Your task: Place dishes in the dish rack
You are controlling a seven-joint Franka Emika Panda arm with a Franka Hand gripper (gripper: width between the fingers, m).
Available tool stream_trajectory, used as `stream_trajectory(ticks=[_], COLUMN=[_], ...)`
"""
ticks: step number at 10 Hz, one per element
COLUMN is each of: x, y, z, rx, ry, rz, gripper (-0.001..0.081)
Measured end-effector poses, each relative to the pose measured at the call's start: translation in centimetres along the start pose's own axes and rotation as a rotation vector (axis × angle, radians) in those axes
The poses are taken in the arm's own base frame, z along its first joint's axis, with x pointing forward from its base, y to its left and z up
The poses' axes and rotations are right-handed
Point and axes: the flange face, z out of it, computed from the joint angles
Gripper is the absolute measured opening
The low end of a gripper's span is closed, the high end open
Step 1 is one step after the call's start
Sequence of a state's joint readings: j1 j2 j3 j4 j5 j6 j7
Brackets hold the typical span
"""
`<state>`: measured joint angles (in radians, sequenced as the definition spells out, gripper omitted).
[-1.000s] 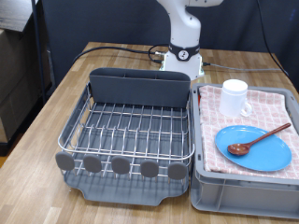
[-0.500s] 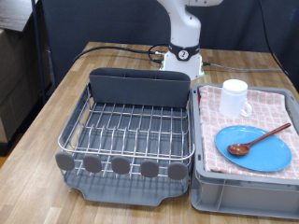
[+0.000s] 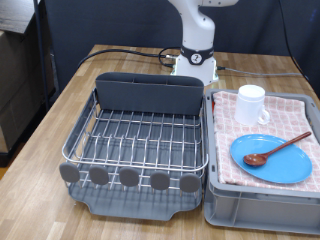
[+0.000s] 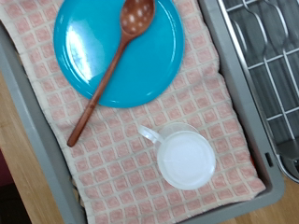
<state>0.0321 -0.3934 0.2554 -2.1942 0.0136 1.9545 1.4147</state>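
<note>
The light-blue plate (image 3: 272,158) lies on a pink-checked cloth (image 3: 234,140) on the grey crate at the exterior view's right. The reddish-brown wooden spoon (image 3: 277,150) rests across the plate. The white mug (image 3: 251,104) stands upside down on the cloth behind the plate. The silver wire dish rack (image 3: 140,140) with its dark grey caddy (image 3: 148,94) and grey tabs stands at the exterior view's left and holds no dishes. The wrist view looks down on the plate (image 4: 93,47), the spoon (image 4: 112,65) and the mug (image 4: 185,157). The gripper's fingers do not show in any view.
The grey plastic crate (image 3: 262,208) sits close beside the rack on a wooden table (image 3: 60,120). The robot's white base (image 3: 197,60) stands behind the rack, with black cables along the back. A corner of the rack's wires (image 4: 266,56) shows in the wrist view.
</note>
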Motion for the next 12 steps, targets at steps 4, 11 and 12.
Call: stream_trajectory(ticks=[4,11,12], x=[-1.3,-4.7,-4.8], y=[-2.1,-2.4,-2.1], z=[2.5,11.9,13.5], rx=[0.001,-0.001,0.000], ry=[0.017,0.091,0.084], rz=[0.013,0.074,0.070], gripper=[0.0803,0.0803,0.0803])
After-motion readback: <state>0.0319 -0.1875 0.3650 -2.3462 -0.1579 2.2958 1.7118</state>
